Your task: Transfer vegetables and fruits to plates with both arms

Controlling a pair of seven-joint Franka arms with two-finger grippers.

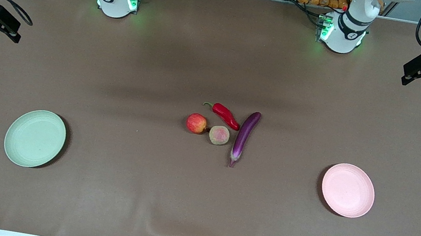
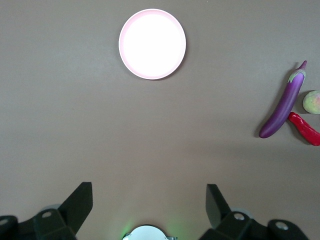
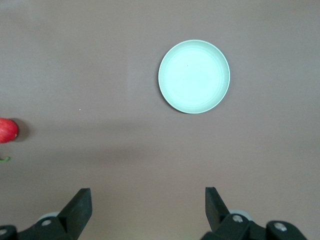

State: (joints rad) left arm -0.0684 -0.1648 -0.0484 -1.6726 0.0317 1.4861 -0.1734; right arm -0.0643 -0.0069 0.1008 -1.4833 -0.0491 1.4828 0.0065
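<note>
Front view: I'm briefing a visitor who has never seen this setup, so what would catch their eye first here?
Probably the bright cluster at mid-table: a purple eggplant, a red chili, an apple and a peach, packed close together. Next, two bare plates nearer the camera, the green plate toward the right arm's end and the pink plate toward the left arm's end. Both arms wait raised, the left end effector and right end effector open.
</note>
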